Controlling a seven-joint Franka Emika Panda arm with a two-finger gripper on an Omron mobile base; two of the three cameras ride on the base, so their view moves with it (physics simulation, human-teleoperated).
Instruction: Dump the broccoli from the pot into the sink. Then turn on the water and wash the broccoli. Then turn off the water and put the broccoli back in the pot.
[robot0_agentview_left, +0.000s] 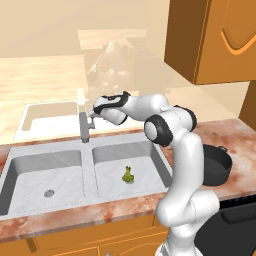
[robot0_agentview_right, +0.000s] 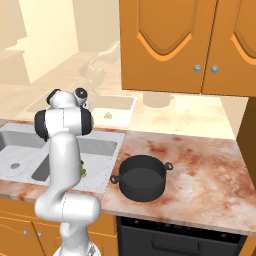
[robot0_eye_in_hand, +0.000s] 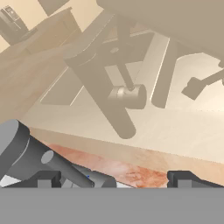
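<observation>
Small yellow-green broccoli floret (robot0_agentview_left: 128, 174) lies in right basin of grey metal double sink (robot0_agentview_left: 30, 165); squat black pot (robot0_agentview_right: 143, 177) right of sink on tabletop. Gripper (robot0_eye_in_hand: 114, 180) at upright grey faucet (robot0_agentview_left: 84, 127), apparently spread, empty. Next: turn water on.

Even, warm light fills this rendered kitchen, with no glare and no single visible source. From my base cameras everything reads sharp to the edges, without blur or bending. Soft shading darkens the inner walls of the sink (robot0_agentview_left: 10, 172) and the inside of the pot (robot0_agentview_right: 142, 177). The pale wall behind acts like a hazy mirror, holding a washed-out cream reflection. From my hand camera, that faint, low-contrast reflection looms large, while the faucet (robot0_eye_in_hand: 26, 153) close by stays crisp.
</observation>
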